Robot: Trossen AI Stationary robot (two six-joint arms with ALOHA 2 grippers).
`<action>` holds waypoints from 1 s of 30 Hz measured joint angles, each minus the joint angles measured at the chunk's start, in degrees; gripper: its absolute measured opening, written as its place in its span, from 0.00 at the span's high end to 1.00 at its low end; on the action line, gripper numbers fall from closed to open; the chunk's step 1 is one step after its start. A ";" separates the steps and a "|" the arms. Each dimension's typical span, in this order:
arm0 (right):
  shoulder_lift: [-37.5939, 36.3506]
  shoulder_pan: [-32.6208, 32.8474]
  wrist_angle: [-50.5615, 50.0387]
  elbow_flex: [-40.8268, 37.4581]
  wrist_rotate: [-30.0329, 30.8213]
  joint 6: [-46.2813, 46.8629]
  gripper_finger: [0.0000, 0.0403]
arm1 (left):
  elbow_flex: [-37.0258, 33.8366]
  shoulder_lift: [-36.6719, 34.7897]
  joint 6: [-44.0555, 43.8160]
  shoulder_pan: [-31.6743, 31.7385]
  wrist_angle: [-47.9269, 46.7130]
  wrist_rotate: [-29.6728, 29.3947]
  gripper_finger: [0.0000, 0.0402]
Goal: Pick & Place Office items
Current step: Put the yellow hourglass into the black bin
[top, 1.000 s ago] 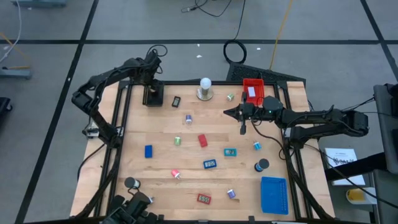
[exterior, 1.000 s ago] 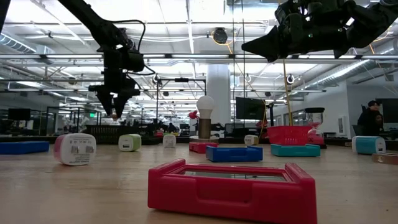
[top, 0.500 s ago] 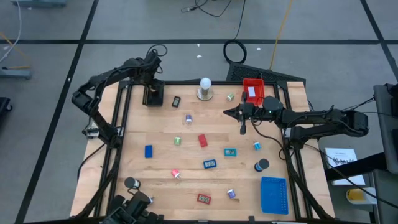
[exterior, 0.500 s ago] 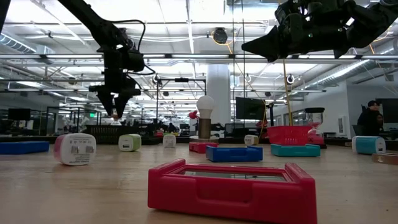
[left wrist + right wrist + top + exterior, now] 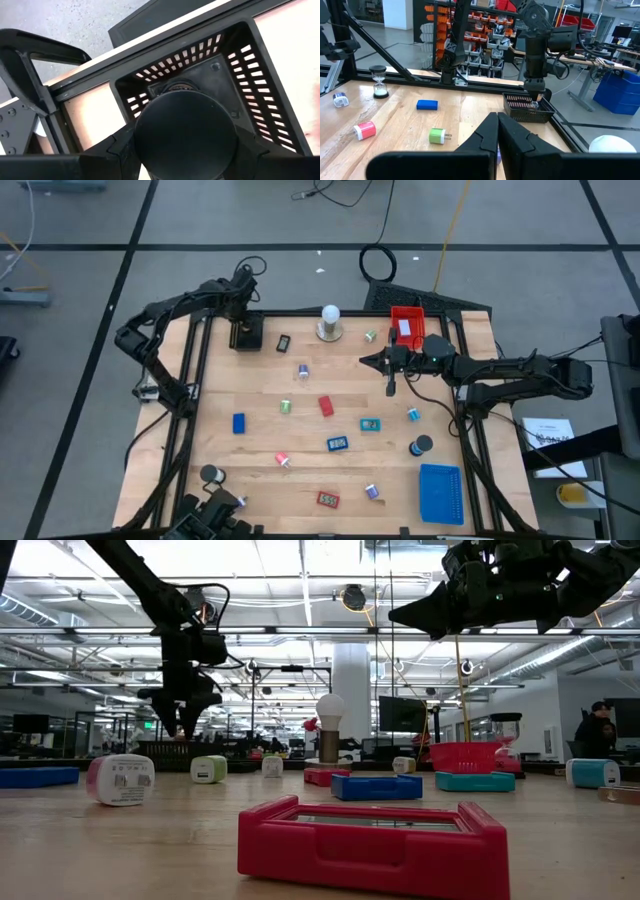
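Note:
My left gripper [image 5: 243, 325] hangs at the table's far left over the black slotted tray [image 5: 235, 70], shut on a sand timer with black round ends [image 5: 185, 132]. In the low view it [image 5: 181, 728] is well above the tabletop. My right gripper [image 5: 366, 361] hovers level over the right middle of the table, shut and touching nothing [image 5: 498, 132]. Loose office items lie on the wood: a blue block [image 5: 238, 423], a red block [image 5: 325, 406], a teal piece [image 5: 370, 424], a pink and white charger plug and a sand timer [image 5: 421, 445]. My left gripper pinches the sand timer by its curved rim [image 5: 142, 142], one finger [image 5: 117, 147] on each side. The fingers come from above, pointing steeply down. The timer is lifted clear, its flat face toward the wrist camera, over the black tray's inside.
A white ball on a grey base [image 5: 329, 323] stands at the far middle. A red tray [image 5: 406, 325] sits at the far right, a blue tray [image 5: 440, 492] at the near right. Black frame rails [image 5: 190, 380] run along the table's sides. A person [image 5: 597, 730] stands beyond the table.

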 joint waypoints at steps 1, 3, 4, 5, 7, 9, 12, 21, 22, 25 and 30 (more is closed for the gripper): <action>0.00 0.00 0.05 0.00 -0.01 0.00 1.00 | 0.00 -0.02 0.00 -0.04 0.00 -0.40 0.48; 0.00 0.00 0.17 0.00 0.00 0.00 1.00 | 0.00 -0.02 0.00 -0.06 0.01 -0.56 0.48; 0.00 0.00 0.17 0.00 0.00 0.00 1.00 | 0.00 -0.02 0.00 -0.04 0.04 -0.59 0.48; 0.00 0.00 0.15 0.00 -0.02 0.00 1.00 | 0.00 -0.02 -0.01 -0.04 0.10 -0.60 0.48; 0.00 0.00 0.16 0.00 0.00 0.00 1.00 | 0.00 -0.02 -0.13 -0.04 0.51 -0.62 0.48; 0.00 0.00 0.15 0.00 -0.02 0.00 1.00 | 0.00 -0.02 -0.15 -0.04 1.07 -0.62 0.48; 0.00 0.00 0.11 0.00 -0.01 0.00 1.00 | 0.00 -0.02 0.55 -0.18 1.10 -0.59 0.48; 0.00 0.00 0.11 0.00 -0.02 0.00 1.00 | 0.13 -0.54 0.39 -0.65 0.57 -4.14 0.39; 0.00 0.00 0.11 0.00 -0.02 0.00 1.00 | 0.17 -0.54 0.37 -0.70 0.45 -4.20 0.37; 0.00 0.00 0.09 0.00 -0.01 0.00 1.00 | 0.17 -0.60 0.39 -0.75 -0.31 -4.23 0.32; 0.00 0.00 0.03 0.00 -0.01 0.00 1.00 | 0.17 -0.61 1.47 -1.00 -0.37 -4.14 0.26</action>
